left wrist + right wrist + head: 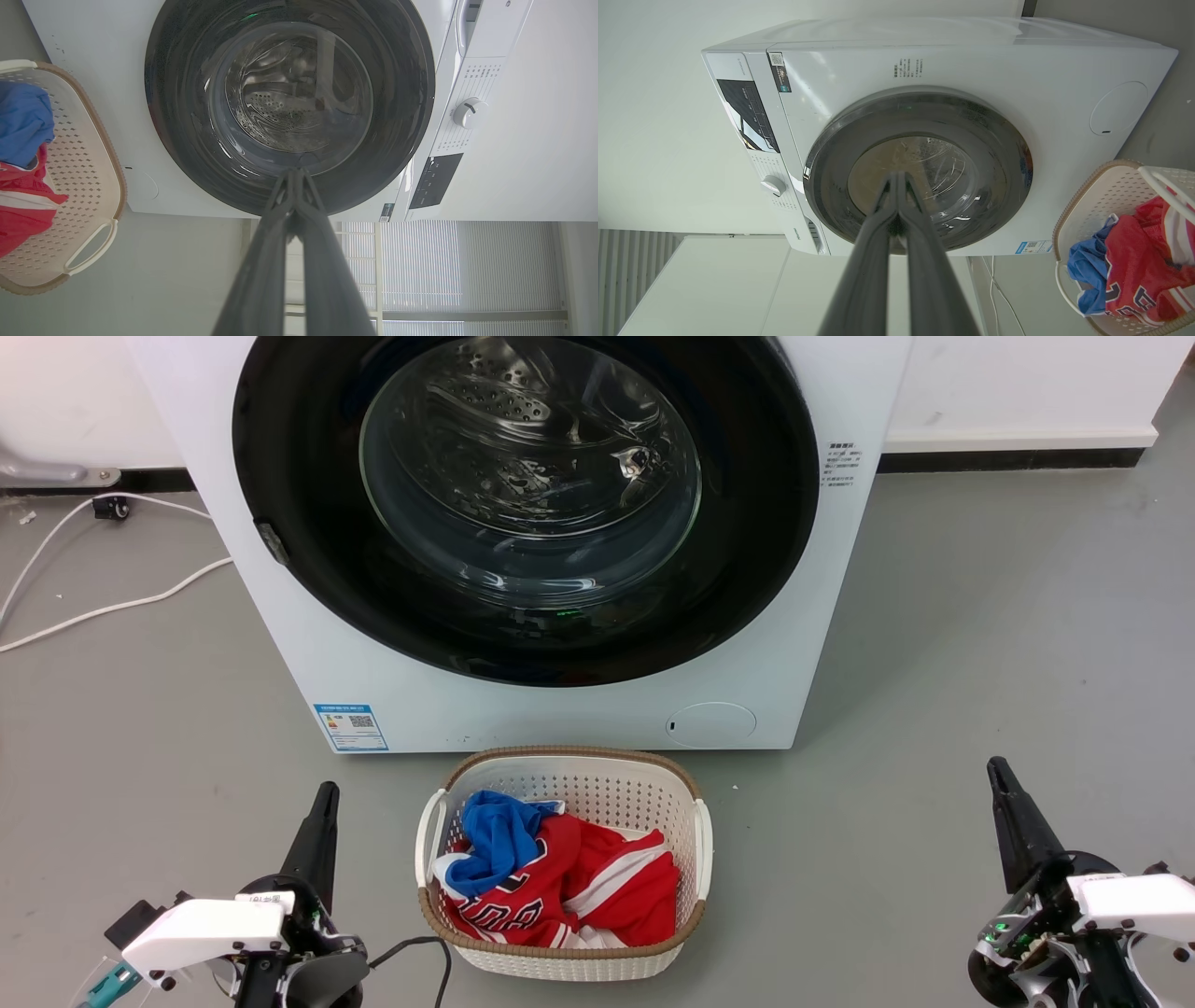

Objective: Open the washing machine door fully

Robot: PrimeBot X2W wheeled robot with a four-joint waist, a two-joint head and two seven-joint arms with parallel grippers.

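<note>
The washing machine door [523, 504] sits closed on the washing machine [560, 719], behind the laundry basket [597, 789]. Well back, the left gripper [326, 789] and right gripper [997, 765] hang empty, fingers pressed together. The left wrist view adds the control dial [469, 113]

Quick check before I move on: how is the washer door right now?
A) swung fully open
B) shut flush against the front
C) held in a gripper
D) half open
B: the washing machine door sits with its black rim flush against the white front of the washing machine, no gap showing.
</note>
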